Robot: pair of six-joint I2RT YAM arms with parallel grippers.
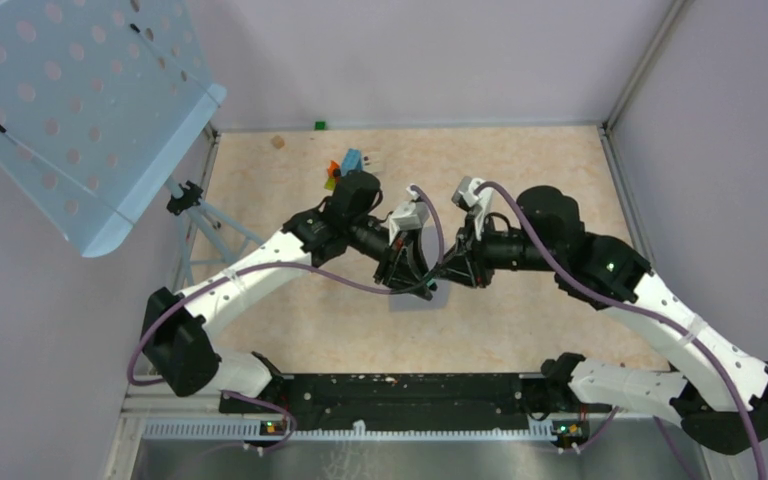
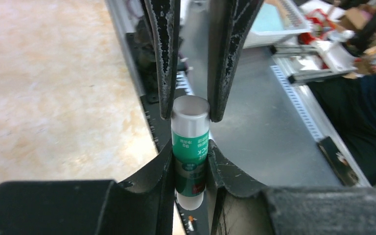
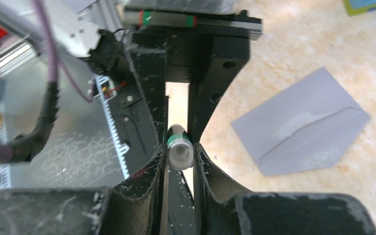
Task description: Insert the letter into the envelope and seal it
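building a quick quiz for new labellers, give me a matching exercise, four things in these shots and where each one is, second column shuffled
Things:
1. glue stick
2. envelope
3. coloured blocks
4. pale blue perforated panel

Places:
a. tilted, up at the far left beside the table
b. lying flat on the table
c. clamped between the left gripper and the right gripper
d. towards the table's far edge, beyond the left arm

Pairs: 1-c, 2-b, 3-d, 4-a
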